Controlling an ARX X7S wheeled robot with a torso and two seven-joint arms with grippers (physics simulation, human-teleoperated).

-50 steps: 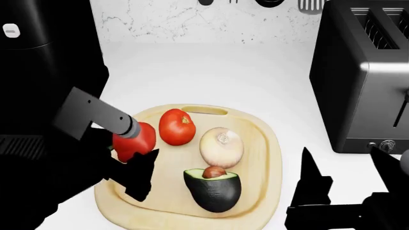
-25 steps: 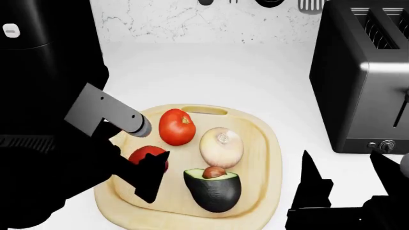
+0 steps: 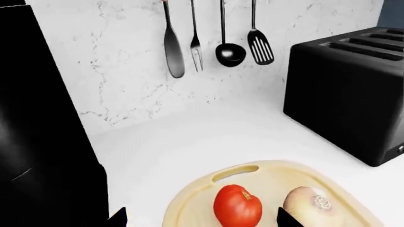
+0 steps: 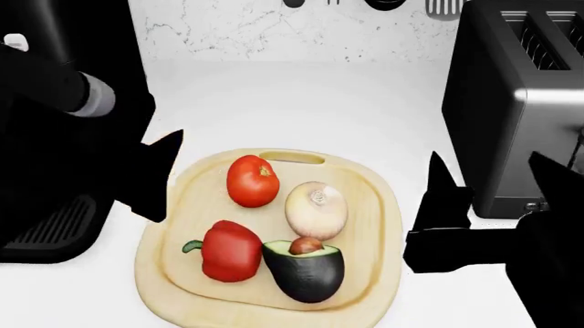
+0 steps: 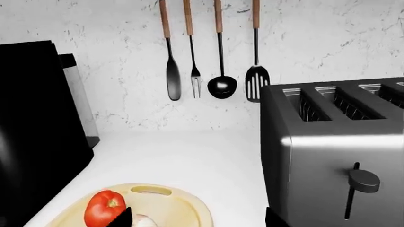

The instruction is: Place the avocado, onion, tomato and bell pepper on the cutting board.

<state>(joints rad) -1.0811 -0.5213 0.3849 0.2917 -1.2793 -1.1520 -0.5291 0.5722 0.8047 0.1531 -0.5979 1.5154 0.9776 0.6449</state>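
The pale wood cutting board (image 4: 374,205) lies on the white counter with all four foods on it. The tomato (image 4: 253,181) sits near the slot handle and the onion (image 4: 316,210) is beside it. The red bell pepper (image 4: 228,251) lies on its side at the front, touching the halved avocado (image 4: 308,270). My left gripper (image 4: 160,174) hovers at the board's left edge, open and empty. The right gripper (image 4: 497,181) is open and empty, right of the board. In the left wrist view the tomato (image 3: 237,206), onion (image 3: 311,204) and board (image 3: 189,208) show.
A black-and-steel toaster (image 4: 515,102) stands close on the right. A tall black appliance (image 4: 55,82) fills the left side. Kitchen utensils (image 5: 215,52) hang on the marble back wall. White counter (image 4: 301,102) stretches behind the board.
The left gripper let go of the bell pepper, which now lies on the board, and pulled up and back to the left. The right gripper rose slightly.
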